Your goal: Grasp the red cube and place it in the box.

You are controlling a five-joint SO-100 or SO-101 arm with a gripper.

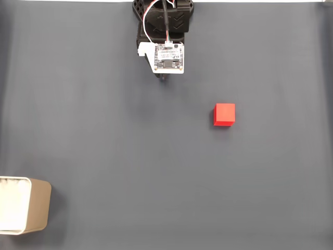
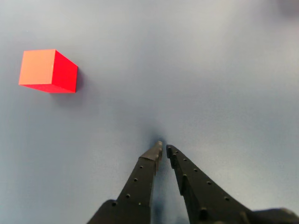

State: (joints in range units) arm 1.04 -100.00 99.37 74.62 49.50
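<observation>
Clenched on nothing, the gripper (image 2: 163,148) hangs above the grey table (image 1: 104,130), well apart from the red cube (image 1: 224,114) and the box (image 1: 36,205).

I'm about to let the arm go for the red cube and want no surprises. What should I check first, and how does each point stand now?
1. Gripper empty: ok, nothing between its fingertips.
2. Jaws wide enough for the cube: not ok, nearly closed.
3. Red cube free to grasp: ok, alone on the grey mat.
4. Gripper lined up with cube: not ok, in the wrist view the cube sits far left.
5. Box open: ok, white inside shows.
</observation>
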